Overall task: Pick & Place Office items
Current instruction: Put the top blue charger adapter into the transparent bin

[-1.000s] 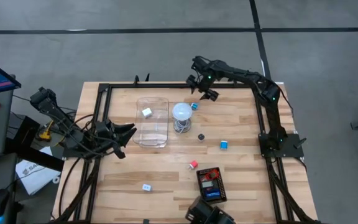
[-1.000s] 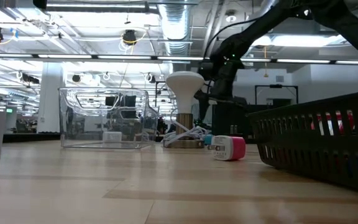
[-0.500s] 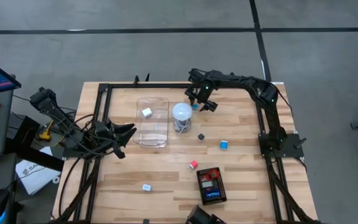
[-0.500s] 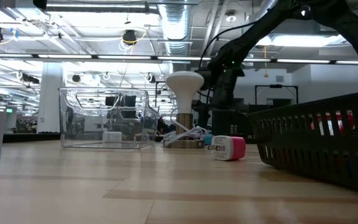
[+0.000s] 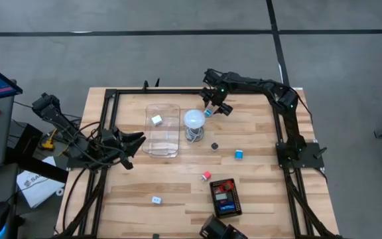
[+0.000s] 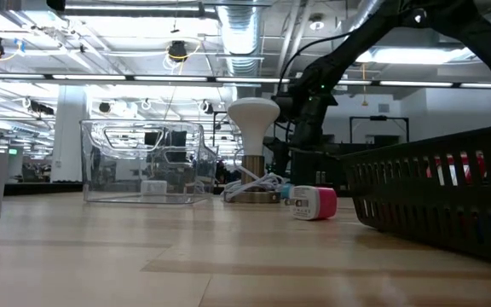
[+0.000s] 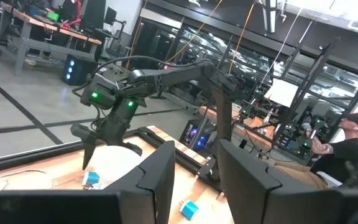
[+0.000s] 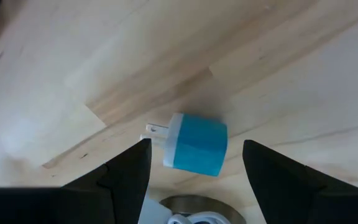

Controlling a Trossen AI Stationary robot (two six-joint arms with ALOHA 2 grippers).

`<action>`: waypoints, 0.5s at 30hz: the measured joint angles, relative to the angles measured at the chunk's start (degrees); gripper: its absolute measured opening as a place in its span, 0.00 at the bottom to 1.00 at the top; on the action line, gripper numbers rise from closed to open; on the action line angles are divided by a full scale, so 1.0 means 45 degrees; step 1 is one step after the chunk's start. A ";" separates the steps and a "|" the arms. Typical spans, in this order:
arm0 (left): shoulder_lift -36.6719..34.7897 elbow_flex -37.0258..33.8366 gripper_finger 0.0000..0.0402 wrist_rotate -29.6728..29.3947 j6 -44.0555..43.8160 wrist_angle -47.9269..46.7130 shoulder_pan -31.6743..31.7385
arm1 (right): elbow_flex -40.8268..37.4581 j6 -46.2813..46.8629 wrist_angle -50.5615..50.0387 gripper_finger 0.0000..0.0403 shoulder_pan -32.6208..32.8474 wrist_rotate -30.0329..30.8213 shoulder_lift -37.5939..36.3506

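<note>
My right gripper [image 5: 211, 108] [image 8: 196, 134] hangs open over a blue block with a white face and two prongs [image 8: 194, 144] [image 5: 207, 113], which lies on its side on the table near the far edge; the fingers stand on either side of it, apart from it. My left gripper [image 5: 140, 140] [image 7: 197, 165] waits open at the table's left, beside the clear box [image 5: 162, 129]. A white block [image 5: 156, 120] lies inside that box. Another blue block [image 5: 239, 154], a red block [image 5: 206, 176] [image 6: 314, 203] and a white piece [image 5: 156, 199] lie loose on the table.
A white lamp with a coiled cord [image 5: 192, 123] stands right next to the blue block. A black tray [image 5: 224, 197] with red and black items sits near the near edge. A small black piece [image 5: 214, 145] lies mid-table. A person [image 7: 347, 146] sits beyond the table.
My right gripper has moved from the far edge toward the near edge and down, ending over the blue block beside the lamp. Nothing else has moved.
</note>
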 joint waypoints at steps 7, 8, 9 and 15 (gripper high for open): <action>-0.0001 0.0000 0.29 0.0000 0.0000 0.0090 0.0000 | 0.0000 -0.0015 0.0081 0.61 -0.0023 0.0261 0.0000; 0.0003 0.0000 0.29 0.0000 0.0000 0.0095 0.0000 | 0.0000 -0.0016 0.0081 0.61 -0.0015 0.0318 0.0000; 0.0002 0.0000 0.29 0.0000 0.0000 0.0095 0.0000 | 0.0000 -0.0026 0.0076 0.61 -0.0005 0.0347 0.0000; 0.0001 0.0000 0.29 0.0000 -0.0005 0.0101 0.0000 | 0.0000 0.0283 0.0104 0.61 0.0247 0.0732 0.0000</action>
